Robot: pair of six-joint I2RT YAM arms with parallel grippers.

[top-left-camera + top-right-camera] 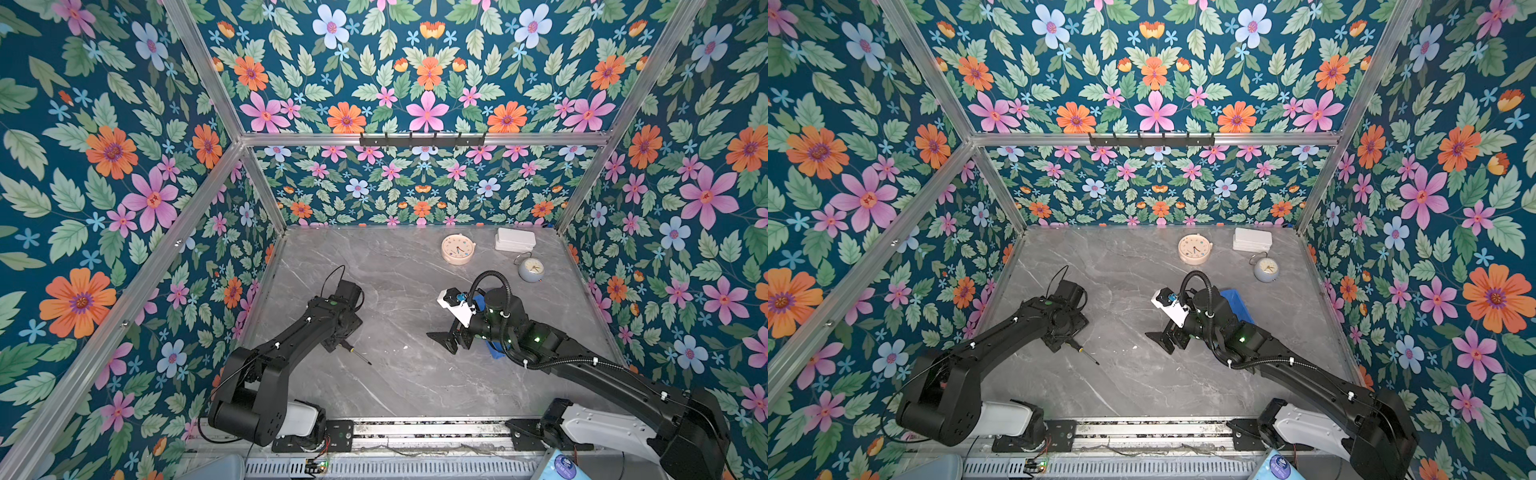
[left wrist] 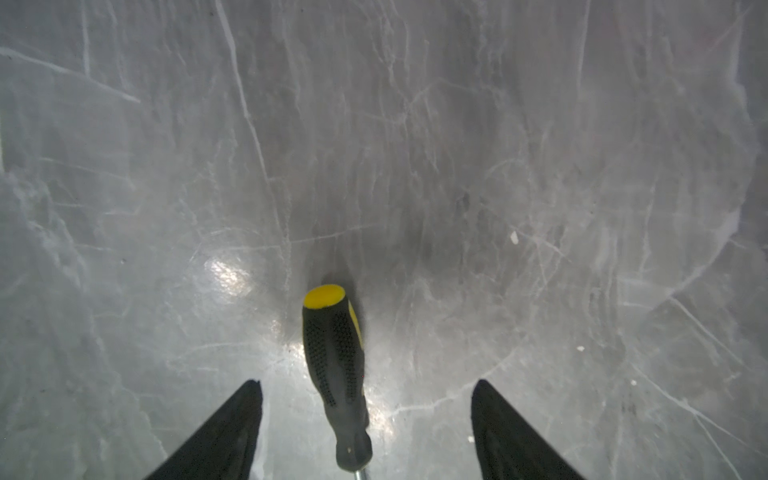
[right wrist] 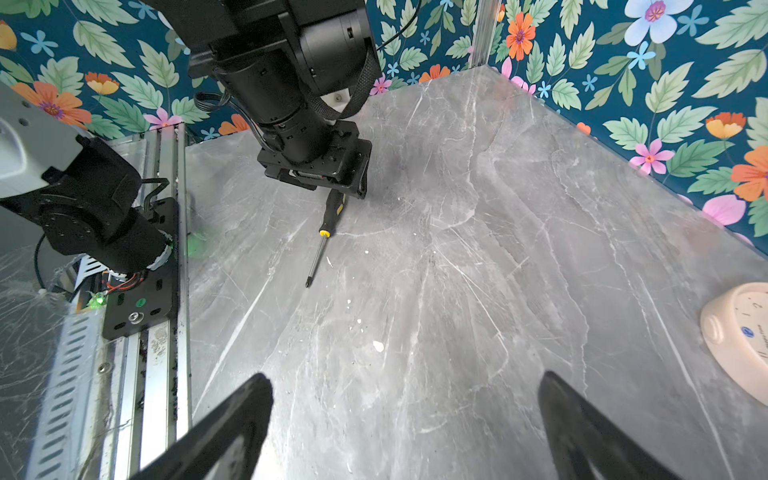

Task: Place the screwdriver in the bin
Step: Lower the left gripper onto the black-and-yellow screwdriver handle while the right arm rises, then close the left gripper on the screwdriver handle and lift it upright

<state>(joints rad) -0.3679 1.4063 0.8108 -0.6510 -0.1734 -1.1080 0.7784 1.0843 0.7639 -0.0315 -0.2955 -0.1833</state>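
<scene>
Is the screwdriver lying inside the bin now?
No, the screwdriver lies on the table, outside the bin.

Peach clock [image 1: 458, 248], grey clock [image 1: 531, 269], white box [image 1: 515, 240].

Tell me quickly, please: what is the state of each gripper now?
Left gripper: open, astride the screwdriver handle, not yet gripping it.
Right gripper: open, holds nothing.

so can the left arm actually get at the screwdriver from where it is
Probably yes. The left arm sits right over the screwdriver, its jaws open on either side of the handle and not touching it. The tool lies flat on the table with nothing in between.
</scene>
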